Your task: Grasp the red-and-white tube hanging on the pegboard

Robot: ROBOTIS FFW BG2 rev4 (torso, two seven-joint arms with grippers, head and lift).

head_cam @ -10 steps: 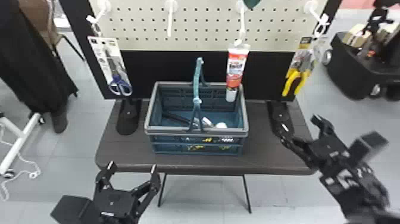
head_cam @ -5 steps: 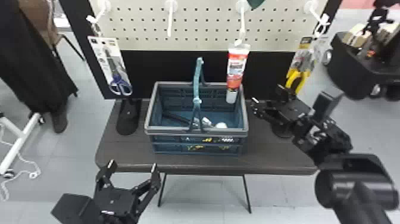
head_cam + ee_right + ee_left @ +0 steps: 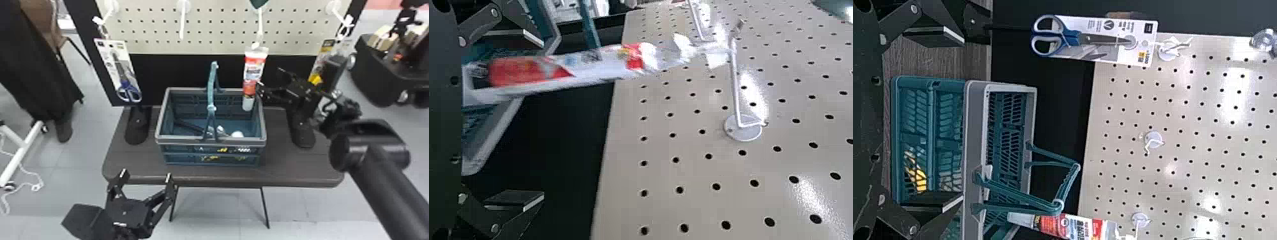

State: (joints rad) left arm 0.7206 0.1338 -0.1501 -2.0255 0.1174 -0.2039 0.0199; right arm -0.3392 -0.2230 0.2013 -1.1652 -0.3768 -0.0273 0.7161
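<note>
Right gripper (image 3: 259, 92) spread wide, clamping nothing. Red-and-white tube (image 3: 252, 71) just ahead of its fingertips, close to one; contact unclear. Tube hangs from white hook (image 3: 260, 25) on pegboard (image 3: 217, 28). Teal basket (image 3: 185, 139) just below gripper, on dark table (image 3: 287, 166). Scissors pack (image 3: 119, 73) beyond basket. Left gripper (image 3: 143, 188) spread, low before table edge.

Glossy tube (image 3: 252, 75), shiny pegboard (image 3: 220, 35), plastic basket (image 3: 178, 139)

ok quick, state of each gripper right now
Left gripper: open, holding nothing.
Right gripper: open just short of the red-and-white tube, not yet shut on it.
</note>
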